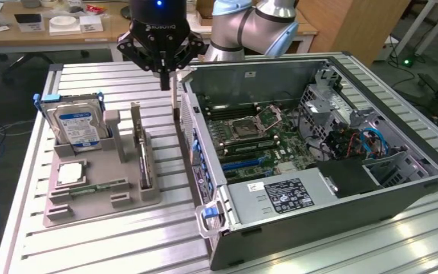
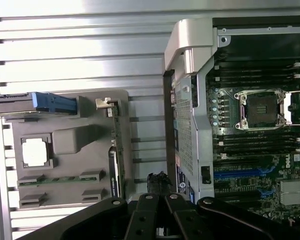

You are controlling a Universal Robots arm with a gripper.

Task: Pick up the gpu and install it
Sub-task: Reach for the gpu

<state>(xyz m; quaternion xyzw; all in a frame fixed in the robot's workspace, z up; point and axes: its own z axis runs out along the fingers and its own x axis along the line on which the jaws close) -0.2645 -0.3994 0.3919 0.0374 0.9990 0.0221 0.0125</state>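
My hand (image 1: 164, 85), clenched, hovers between the gpu (image 1: 137, 142), upright in its holder (image 1: 89, 201), and the computer case (image 1: 318, 228).

The desk (image 1: 89, 240) is ribbed, brushed aluminium. The parts tray (image 1: 132, 201) is matt grey plastic. The gpu (image 1: 137, 140) has a silvery metal edge. The computer case (image 1: 264, 77) is bare grey sheet metal. The hard drive (image 1: 78, 128) wears a glossy blue label.

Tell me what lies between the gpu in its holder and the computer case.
Just a bare strip of the slatted metal table separates the gpu from the computer case; both the exterior and wrist views show it.
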